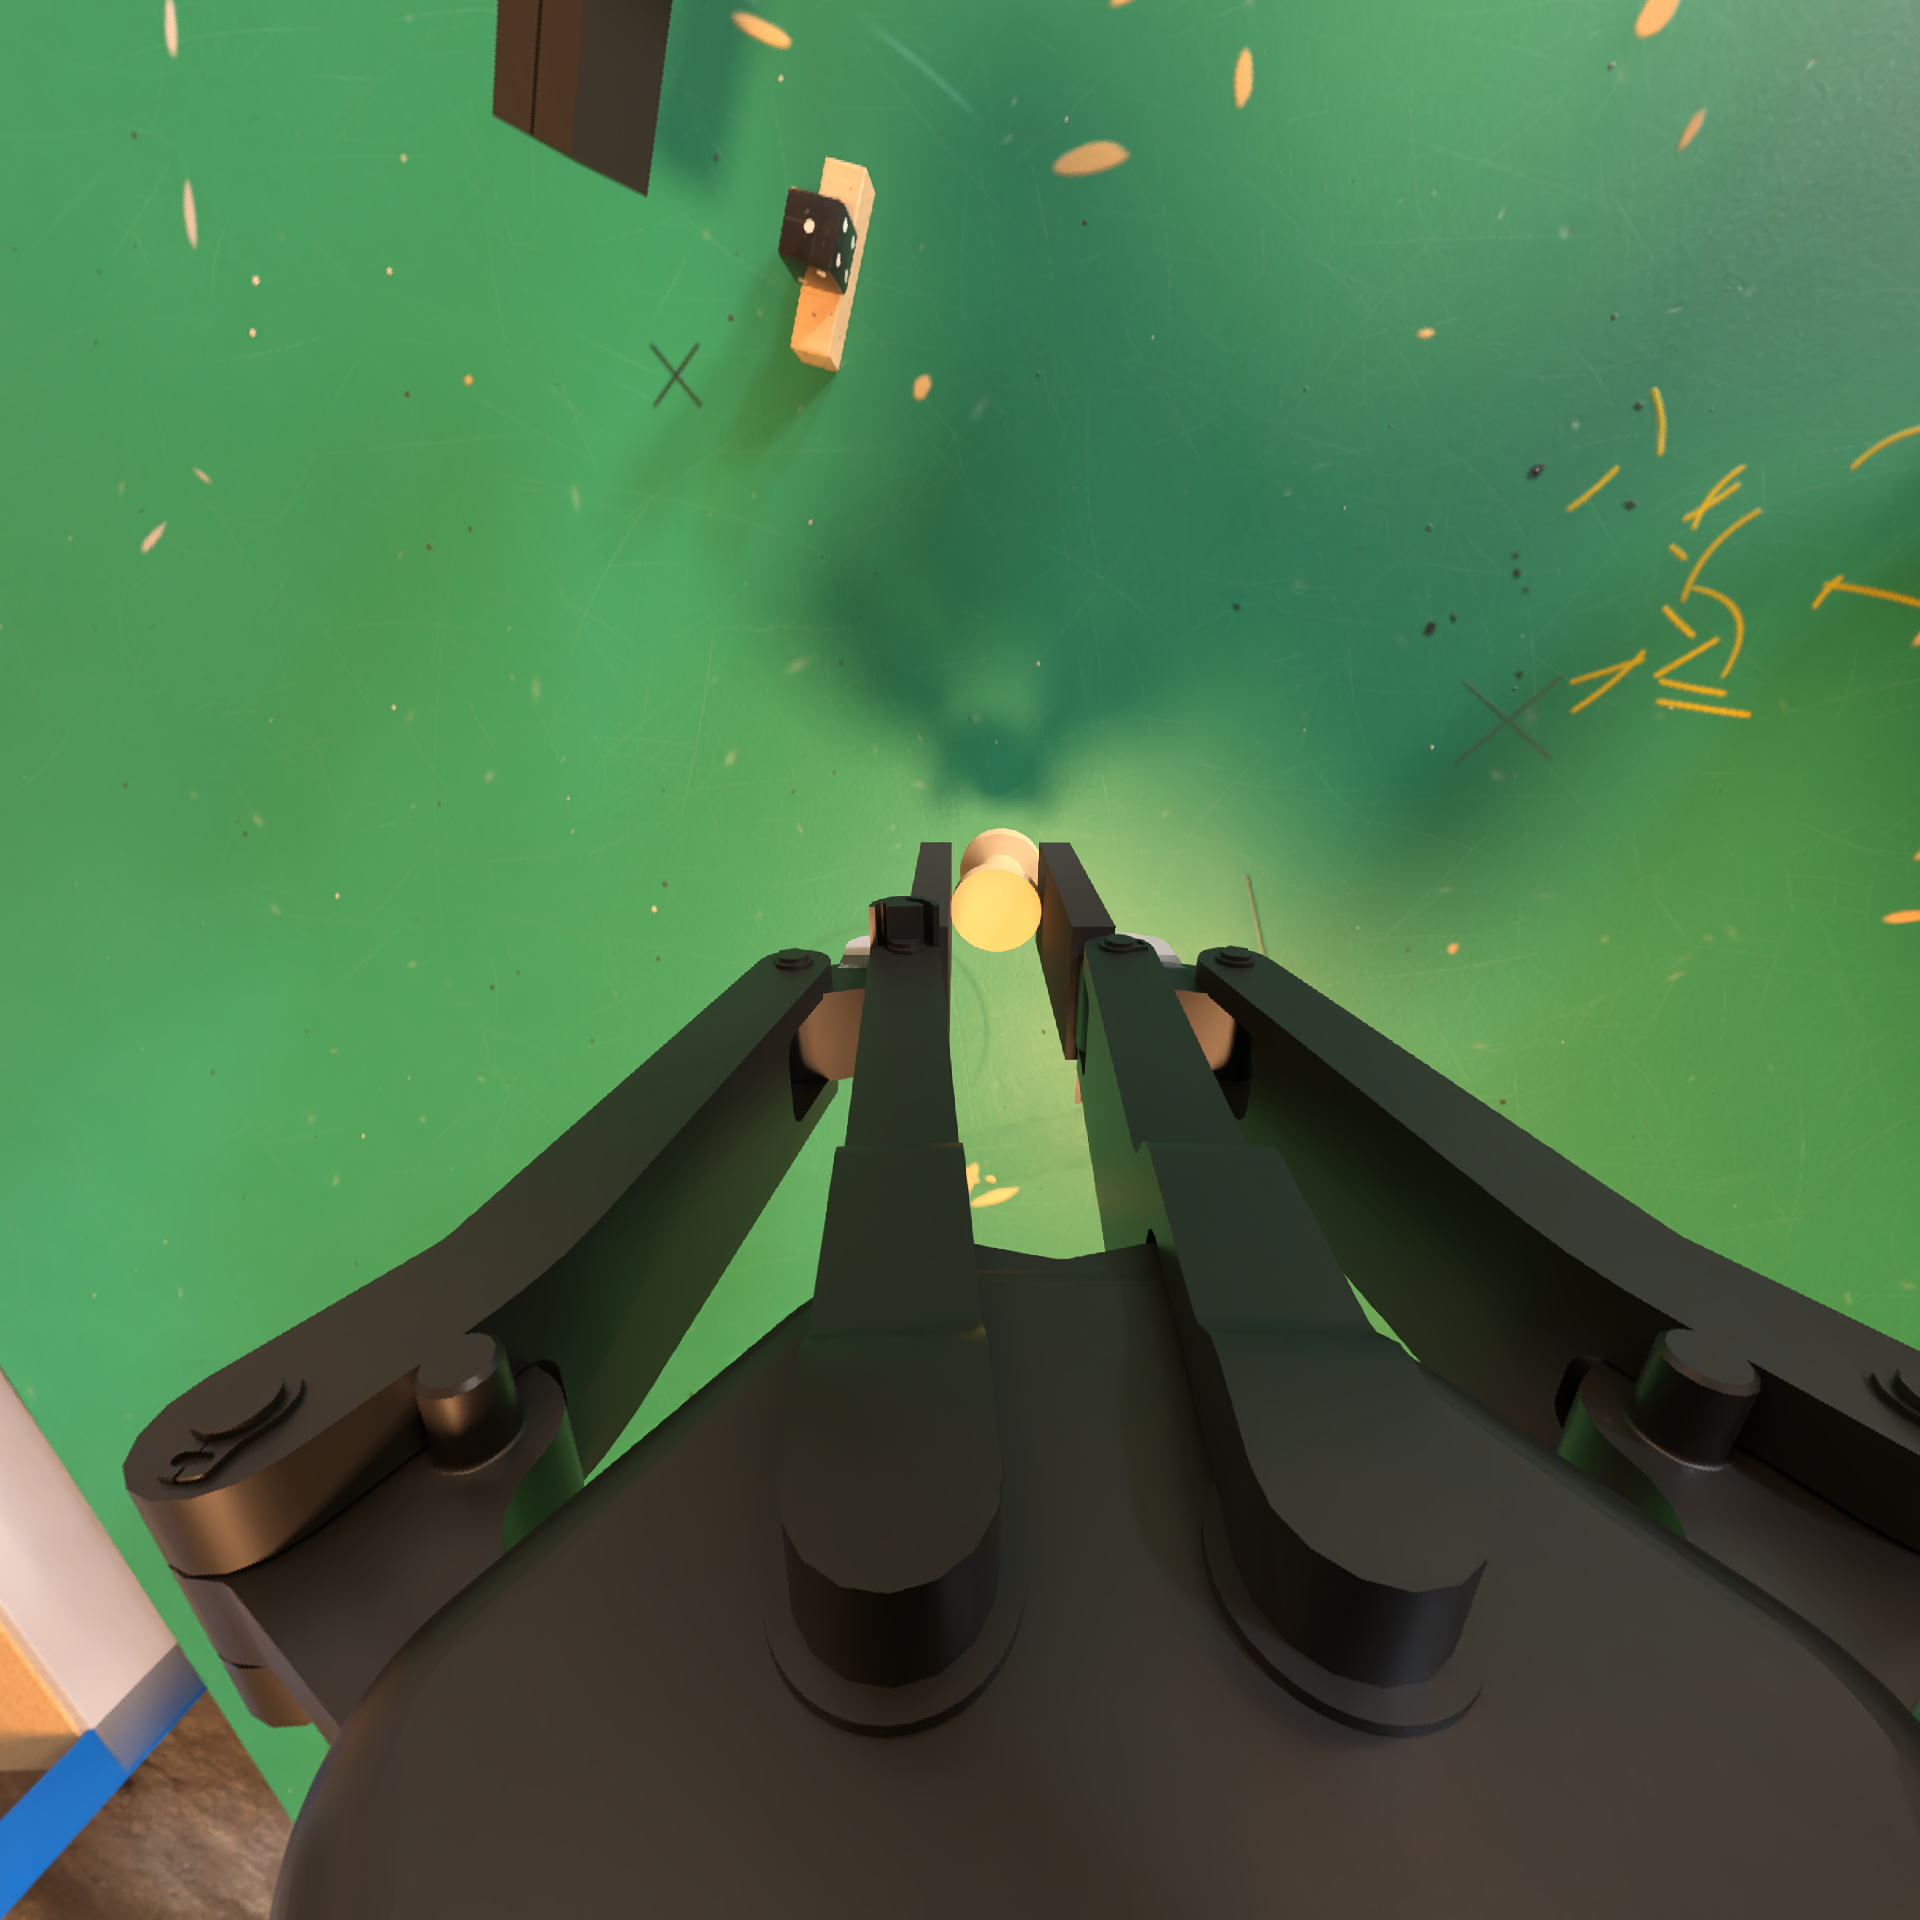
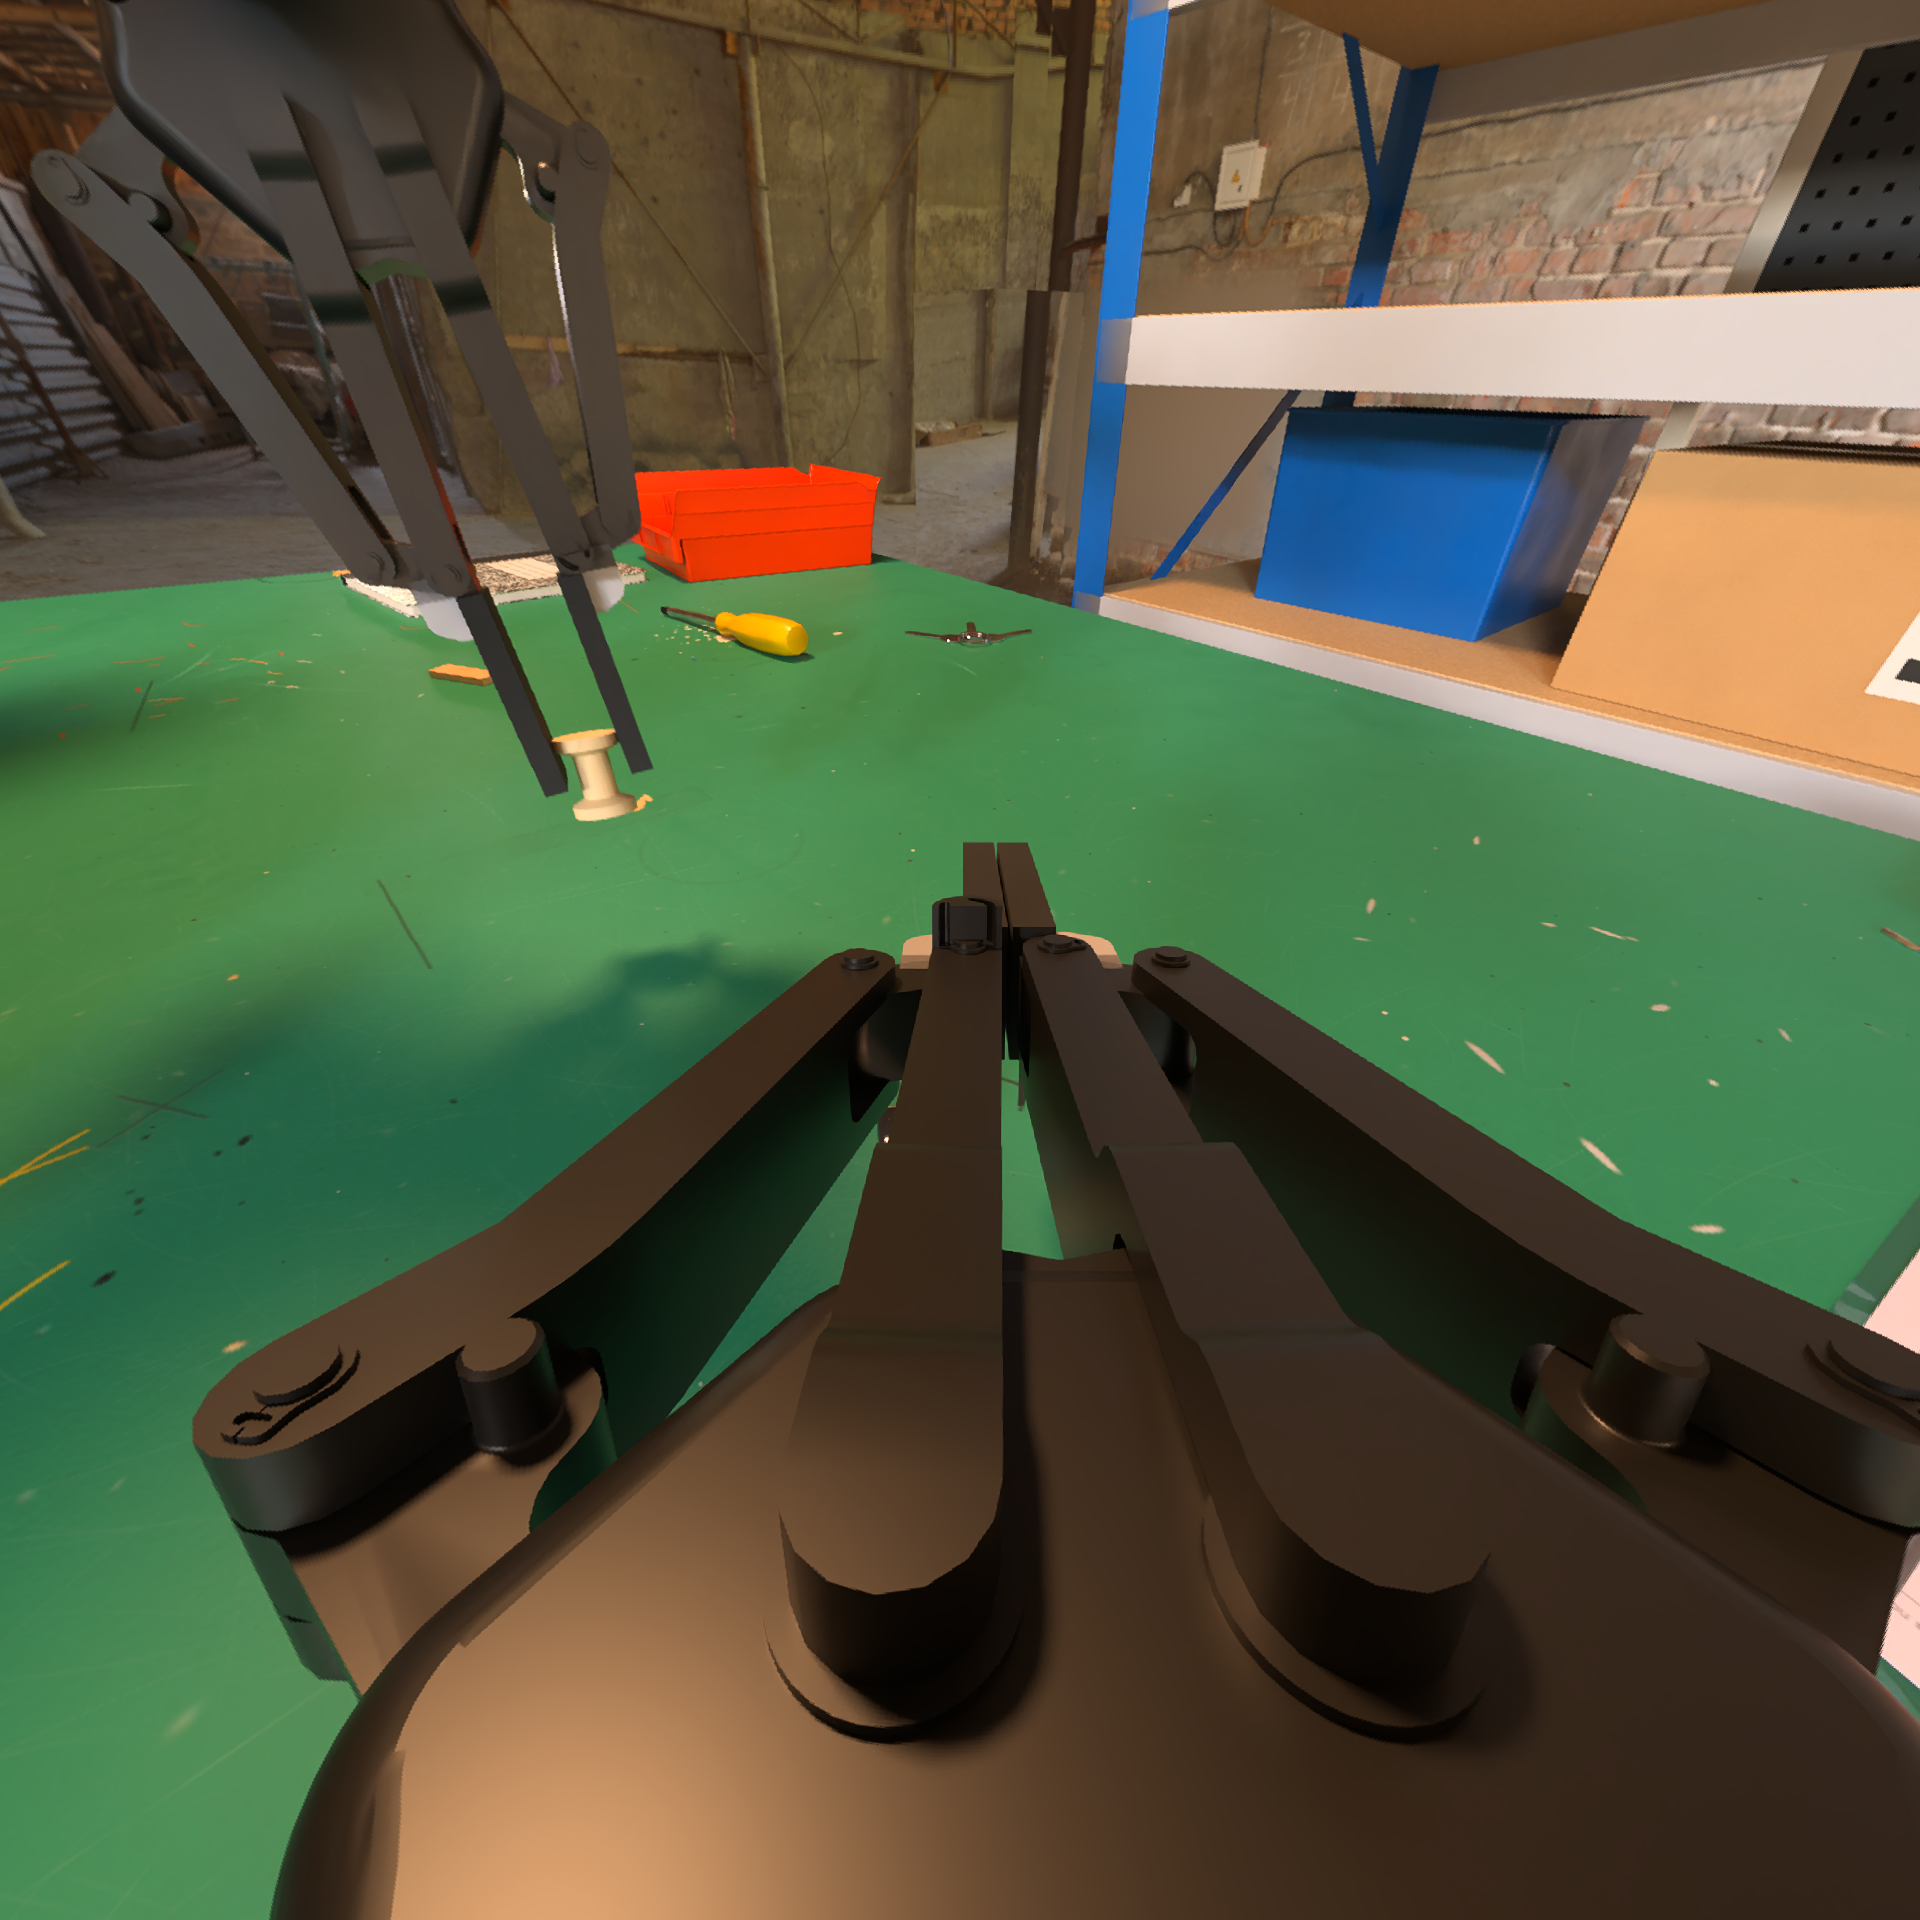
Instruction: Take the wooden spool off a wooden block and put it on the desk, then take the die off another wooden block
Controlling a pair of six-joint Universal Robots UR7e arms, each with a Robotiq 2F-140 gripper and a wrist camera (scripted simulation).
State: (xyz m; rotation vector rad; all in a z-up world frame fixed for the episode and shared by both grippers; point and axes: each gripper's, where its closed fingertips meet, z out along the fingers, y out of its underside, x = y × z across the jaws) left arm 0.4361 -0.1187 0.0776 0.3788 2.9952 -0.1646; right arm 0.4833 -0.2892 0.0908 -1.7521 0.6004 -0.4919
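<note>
The wooden spool [image 1: 995,904] is held upright above the green desk [image 1: 416,727], also seen in the right wrist view [image 2: 595,774]. My left gripper [image 1: 995,862] points down at it and is shut on its top flange; it shows in the right wrist view [image 2: 597,774] too. The black die [image 1: 819,237] sits on a light wooden block [image 1: 831,312] farther off, to the upper left. A flat wooden block [image 2: 460,674] lies bare behind the spool. My right gripper [image 2: 997,862] is shut and empty, low over the desk and well apart from the spool.
My right gripper's shut fingers show beyond the die. A red bin [image 2: 758,520], a yellow screwdriver [image 2: 764,632] and a small metal part [image 2: 968,634] lie at the desk's far end. A shelf [image 2: 1507,348] with a blue bin [image 2: 1423,520] and a cardboard box [image 2: 1766,582] borders the right side.
</note>
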